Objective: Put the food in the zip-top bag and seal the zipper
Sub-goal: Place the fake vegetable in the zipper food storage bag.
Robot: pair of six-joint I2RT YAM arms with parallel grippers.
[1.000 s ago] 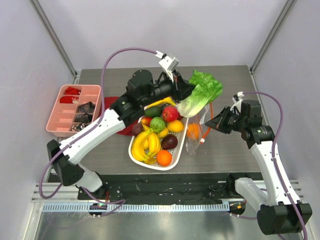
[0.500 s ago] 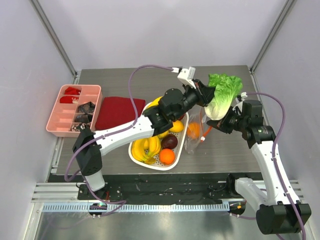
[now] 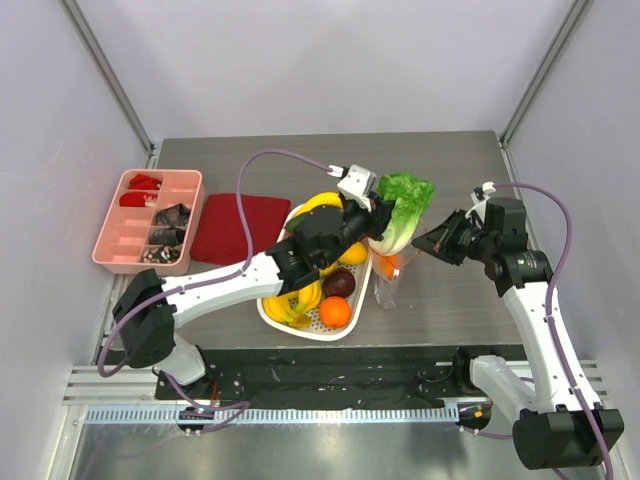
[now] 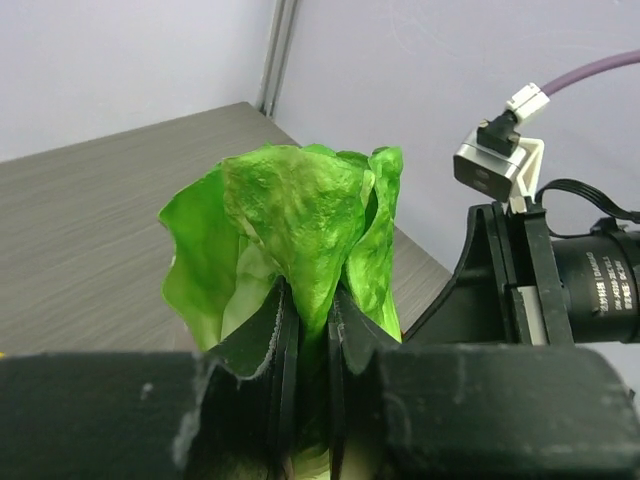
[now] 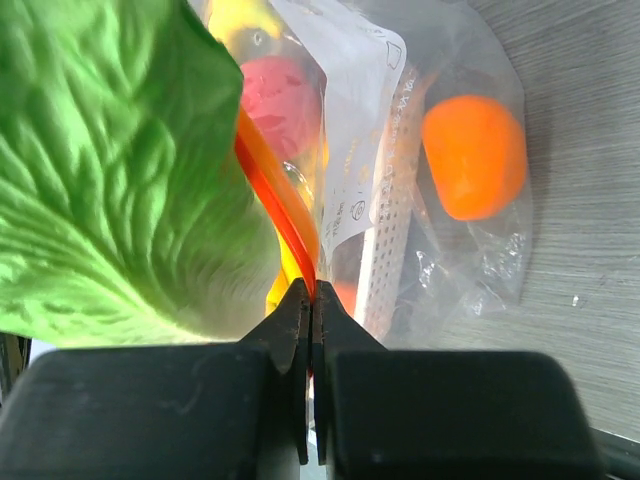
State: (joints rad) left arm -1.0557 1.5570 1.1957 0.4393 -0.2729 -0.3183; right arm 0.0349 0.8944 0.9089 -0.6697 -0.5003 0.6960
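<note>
My left gripper (image 3: 377, 222) is shut on the pale-green leafy cabbage (image 3: 402, 208), also seen in the left wrist view (image 4: 300, 230), and holds it over the mouth of the clear zip-top bag (image 3: 388, 272). My right gripper (image 3: 432, 243) is shut on the bag's red-orange zipper strip (image 5: 280, 210) and holds the mouth up. An orange (image 5: 474, 156) lies inside the bag. More food sits in the white basket (image 3: 272, 315): bananas (image 3: 290, 300), an orange (image 3: 334, 313), a dark purple fruit (image 3: 339, 283).
A dark red cloth (image 3: 238, 227) lies left of the basket. A pink compartment tray (image 3: 148, 220) stands at the far left. Grey metal frame posts and grey walls close in the table's sides and back.
The left arm swung the cabbage right toward the right gripper, then drew it back left and lower, down over the bag mouth. The right gripper stayed shut on the zipper strip.
</note>
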